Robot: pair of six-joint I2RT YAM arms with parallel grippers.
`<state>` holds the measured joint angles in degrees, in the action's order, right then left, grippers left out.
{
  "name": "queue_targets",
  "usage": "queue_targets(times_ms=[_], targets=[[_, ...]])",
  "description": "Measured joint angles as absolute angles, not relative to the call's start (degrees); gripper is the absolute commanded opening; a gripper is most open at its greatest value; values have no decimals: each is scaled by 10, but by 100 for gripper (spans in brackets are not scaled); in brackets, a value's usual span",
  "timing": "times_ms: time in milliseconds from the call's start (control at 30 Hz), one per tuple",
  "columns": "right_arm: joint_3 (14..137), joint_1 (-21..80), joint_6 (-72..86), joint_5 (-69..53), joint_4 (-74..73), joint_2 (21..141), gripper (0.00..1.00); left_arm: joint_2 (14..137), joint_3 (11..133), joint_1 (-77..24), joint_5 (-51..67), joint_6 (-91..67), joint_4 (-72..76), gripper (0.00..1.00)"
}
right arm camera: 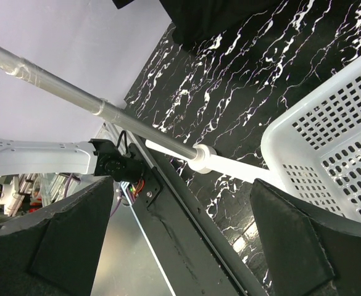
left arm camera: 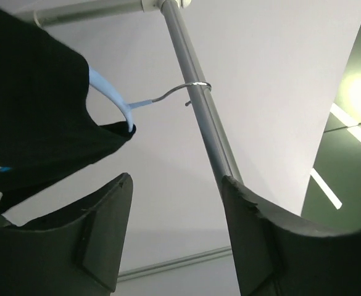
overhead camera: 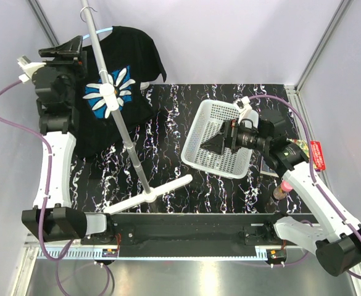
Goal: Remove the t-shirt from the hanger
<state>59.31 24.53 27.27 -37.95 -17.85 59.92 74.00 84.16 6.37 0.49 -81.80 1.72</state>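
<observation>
The black t-shirt (overhead camera: 115, 58) with its daisy print hangs on the light-blue hanger (overhead camera: 103, 30) at the far left. From below, the left wrist view shows the t-shirt (left arm camera: 32, 111), the hanger (left arm camera: 109, 92) and its metal hook (left arm camera: 189, 89) looped over the grey pole. My left gripper (overhead camera: 64, 48) is raised beside the shirt's left shoulder. It (left arm camera: 177, 180) is open, pointing upward, with nothing between its fingers and the cloth above and to the left of them. My right gripper (overhead camera: 208, 143) hovers over the basket, open (right arm camera: 183, 184) and empty.
The grey pole stand (overhead camera: 123, 123) leans across the table, its white crossbar base (overhead camera: 149, 194) near the front edge. A white mesh basket (overhead camera: 222, 171) sits centre right, also seen in the right wrist view (right arm camera: 328, 142). Small items (overhead camera: 286, 185) lie at the far right.
</observation>
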Motion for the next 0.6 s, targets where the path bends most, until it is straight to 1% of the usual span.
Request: queue_targets(times_ms=[33, 200, 433, 600], targets=[[593, 246, 273, -378, -180, 597, 100, 742, 843, 55, -11, -827, 17, 56], [592, 246, 273, -369, -183, 580, 100, 772, 856, 1, -111, -870, 12, 53], [588, 247, 272, -363, -187, 569, 100, 836, 909, -32, -198, -893, -8, 54], [588, 248, 270, -356, -196, 562, 100, 853, 949, -39, -243, -901, -37, 55]])
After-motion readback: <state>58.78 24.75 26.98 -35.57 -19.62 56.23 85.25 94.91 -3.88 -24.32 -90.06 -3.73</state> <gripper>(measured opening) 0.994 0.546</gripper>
